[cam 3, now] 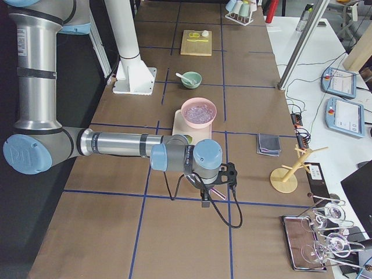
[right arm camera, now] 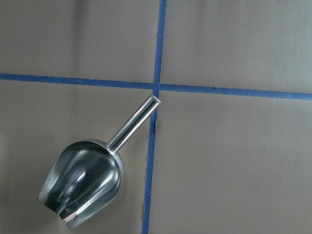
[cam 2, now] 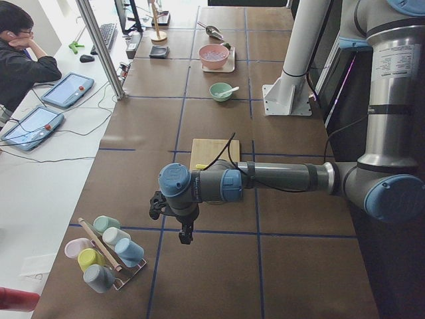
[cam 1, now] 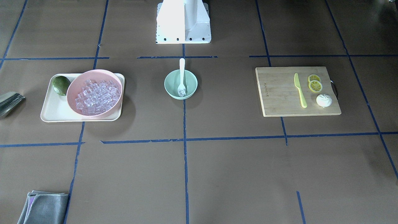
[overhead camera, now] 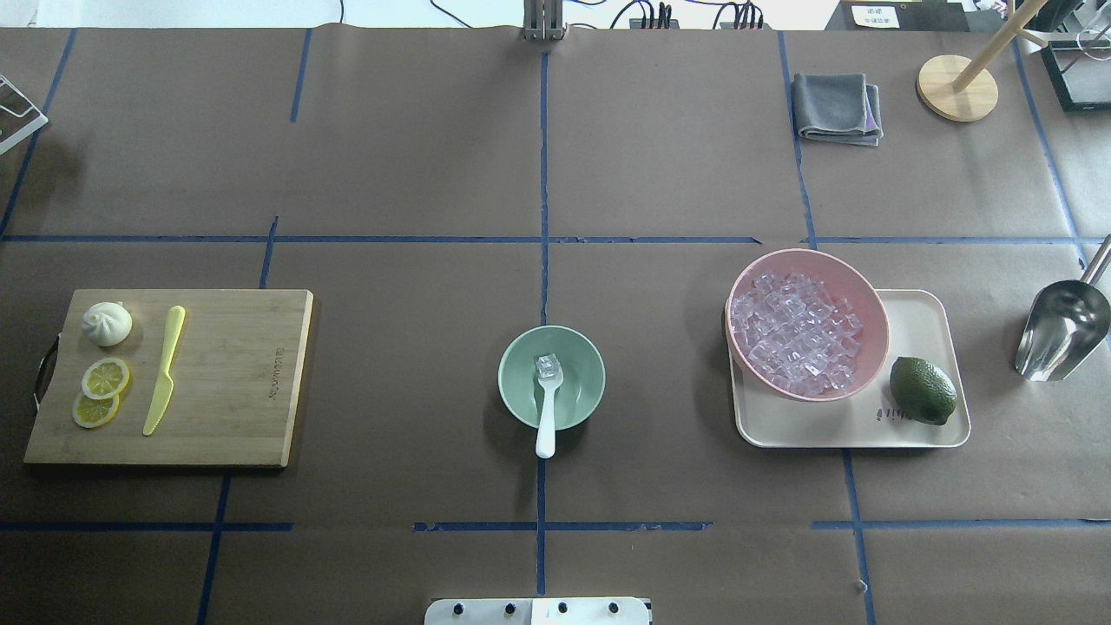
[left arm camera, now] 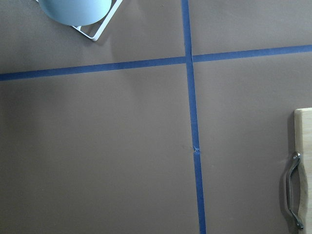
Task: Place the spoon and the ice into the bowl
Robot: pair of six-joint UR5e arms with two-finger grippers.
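Observation:
The mint-green bowl point(overhead camera: 521, 382) point(cam 1: 172, 84) stands at the table's middle. The white spoon point(overhead camera: 546, 421) point(cam 1: 182, 73) lies in it, scoop down inside, handle resting on the rim toward the robot. One clear ice cube point(overhead camera: 547, 365) sits on the scoop. The pile of ice point(overhead camera: 794, 330) point(cam 1: 96, 96) fills the pink bowl point(overhead camera: 859, 291). My left gripper point(cam 2: 186, 236) hangs over the table's left end, my right gripper point(cam 3: 204, 200) over the right end, both far from the bowl. I cannot tell whether either is open or shut.
The pink bowl and a green avocado point(overhead camera: 923, 391) sit on a cream tray point(overhead camera: 920, 312). A metal scoop point(overhead camera: 1061, 330) point(right arm camera: 83, 183) lies to its right. A cutting board point(overhead camera: 226, 373) holds a yellow-green knife point(overhead camera: 163, 373), lemon slices and a bun. A grey cloth point(overhead camera: 838, 107) lies beyond.

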